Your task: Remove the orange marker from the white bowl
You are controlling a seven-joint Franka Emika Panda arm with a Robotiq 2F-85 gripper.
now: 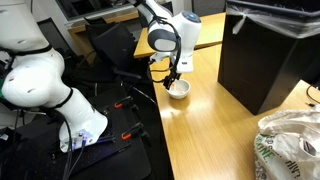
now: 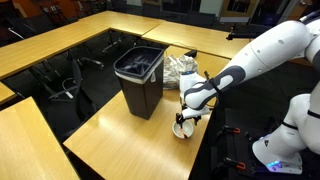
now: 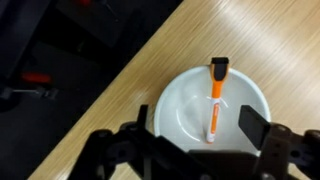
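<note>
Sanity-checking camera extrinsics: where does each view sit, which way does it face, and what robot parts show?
Exterior view: raised, beside the arm filling its foreground, facing along the wooden table to the white bowl and black bin; hand over bowl.
Exterior view: raised, across the table, facing bin and bowl; arm enters from frame right.
Wrist view: straight down on the bowl holding the orange marker; open hand at bottom.
Shared: all see the bowl; both exterior views see the bin.

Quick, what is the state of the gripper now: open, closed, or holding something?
Gripper: open, holding nothing. The orange marker lies in the white bowl, between the spread fingers in the wrist view.
</note>
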